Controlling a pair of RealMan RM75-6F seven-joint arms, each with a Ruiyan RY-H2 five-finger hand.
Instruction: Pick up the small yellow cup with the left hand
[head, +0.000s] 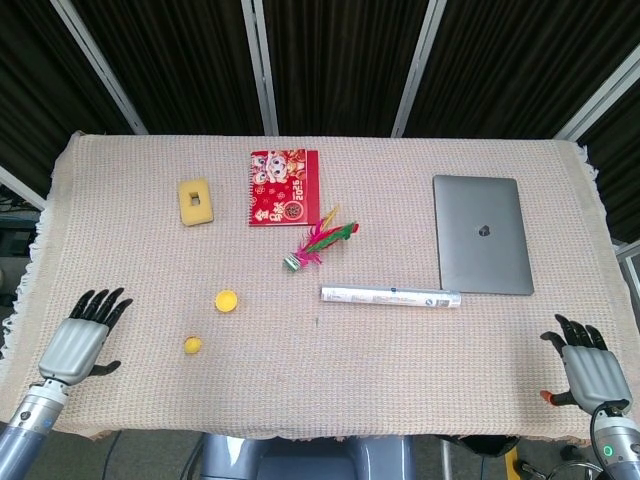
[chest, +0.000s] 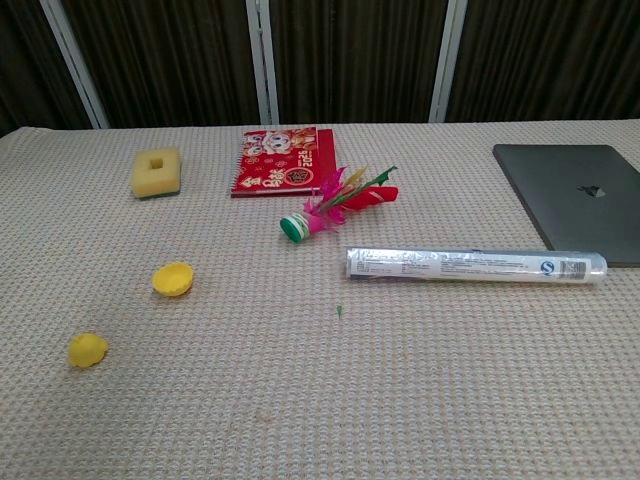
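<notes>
The small yellow cup (head: 192, 345) lies on the woven cloth near the front left, also in the chest view (chest: 87, 349). A wider yellow cup (head: 227, 300) sits a little beyond and to its right (chest: 172, 278). My left hand (head: 80, 338) rests flat near the table's front left corner, fingers spread and empty, well to the left of the small cup. At the front right corner my right hand (head: 585, 365) is spread the same way, holding nothing. Neither hand shows in the chest view.
A yellow sponge block (head: 196, 200), a red notebook (head: 284, 187) and a feathered shuttlecock (head: 318, 244) lie further back. A clear tube (head: 391, 296) lies mid-table, a grey laptop (head: 481, 233) to the right. The table's front edge runs just behind both hands.
</notes>
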